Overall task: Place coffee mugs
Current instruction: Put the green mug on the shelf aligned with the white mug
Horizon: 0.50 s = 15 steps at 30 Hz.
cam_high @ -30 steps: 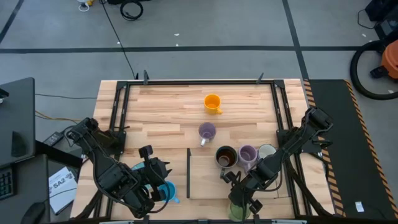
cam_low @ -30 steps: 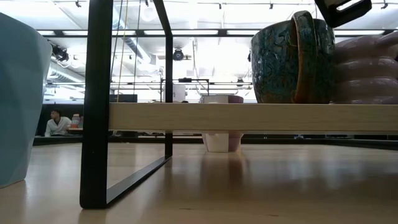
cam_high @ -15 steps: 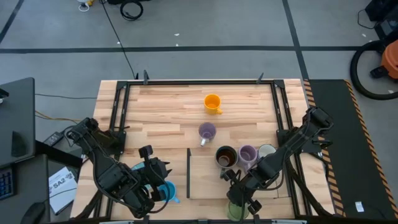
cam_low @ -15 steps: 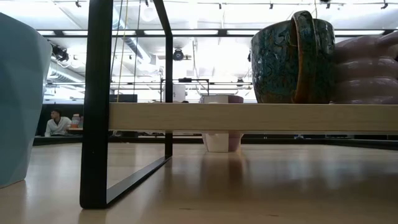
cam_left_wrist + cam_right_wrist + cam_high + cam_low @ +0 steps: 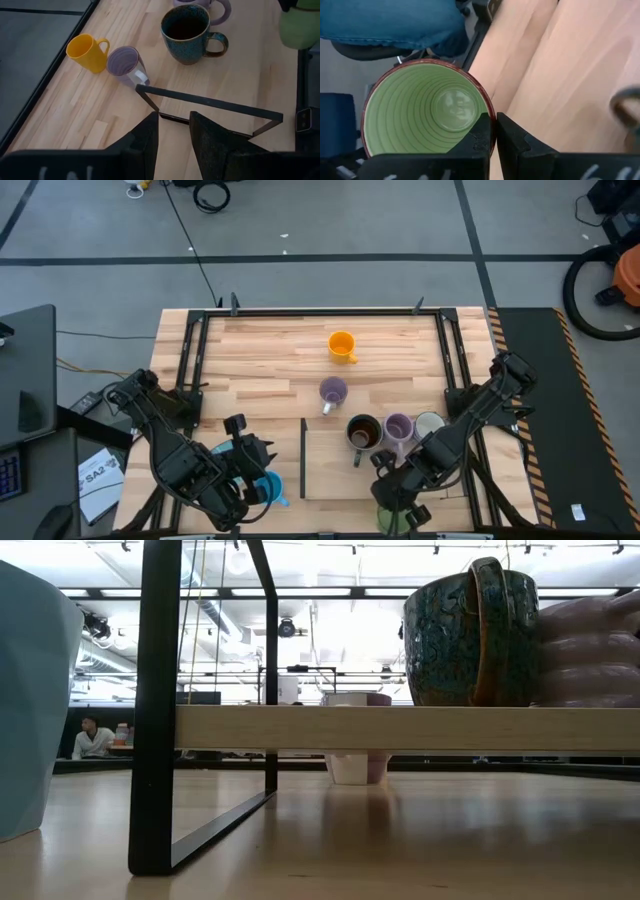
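Note:
My right gripper (image 5: pixel 398 502) is at the table's near edge, shut on the green mug (image 5: pixel 390 523), whose ribbed green inside fills the right wrist view (image 5: pixel 427 117). The dark teal mug (image 5: pixel 362 432), a purple mug (image 5: pixel 398 427) and the white mug (image 5: pixel 430 423) stand in a row on the raised wooden shelf (image 5: pixel 345 475). The orange mug (image 5: pixel 342 345) and the second purple mug (image 5: pixel 332 392) are on the table farther back. My left gripper (image 5: pixel 174 131) waits open at the near left, beside the bright blue mug (image 5: pixel 268 486). My right gripper pinches the green mug's wall at the rim (image 5: pixel 492 116), one finger inside the mug and one outside. The fingers come from above, pointing down. The mug hangs upright below them at the table's near edge.
The shelf's black frame (image 5: pixel 210 102) stands between my two grippers. In the low view a pale teal mug (image 5: pixel 30 690) looms at the near left. A person's blue-clad leg (image 5: pixel 395 22) and a chair are just past the near edge. Bare wood lies around the orange mug.
My right gripper has carried the green mug upward, and the gripper has gone up out of the low view. The shelf mugs and my left arm have kept still.

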Each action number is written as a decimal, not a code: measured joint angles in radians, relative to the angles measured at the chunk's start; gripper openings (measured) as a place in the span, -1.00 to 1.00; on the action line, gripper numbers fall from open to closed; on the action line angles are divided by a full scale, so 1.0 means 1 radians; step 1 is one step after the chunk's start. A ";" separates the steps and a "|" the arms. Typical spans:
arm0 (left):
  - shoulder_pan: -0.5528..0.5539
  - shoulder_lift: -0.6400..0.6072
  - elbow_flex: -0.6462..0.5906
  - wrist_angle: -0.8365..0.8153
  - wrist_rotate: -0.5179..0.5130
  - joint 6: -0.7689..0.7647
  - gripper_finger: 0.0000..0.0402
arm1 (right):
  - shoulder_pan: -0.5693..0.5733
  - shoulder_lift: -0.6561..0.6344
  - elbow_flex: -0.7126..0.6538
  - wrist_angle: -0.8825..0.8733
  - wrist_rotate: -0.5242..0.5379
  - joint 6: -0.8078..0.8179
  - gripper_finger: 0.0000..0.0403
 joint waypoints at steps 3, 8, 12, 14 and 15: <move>0.000 0.000 0.000 0.006 0.000 0.001 -0.42 | 0.019 0.000 0.004 -0.041 0.000 0.070 -0.91; 0.000 0.000 0.000 0.006 0.000 0.002 -0.42 | 0.052 0.000 0.005 -0.112 0.012 0.160 -0.91; 0.000 0.000 0.000 0.006 0.000 0.003 -0.42 | 0.075 -0.003 0.005 -0.181 0.038 0.202 -0.91; 0.000 0.000 0.000 0.006 0.000 0.003 -0.42 | 0.086 -0.012 0.005 -0.212 0.054 0.218 -0.91; 0.000 0.000 0.000 0.006 0.000 0.004 -0.42 | 0.089 -0.020 0.005 -0.224 0.063 0.226 -0.91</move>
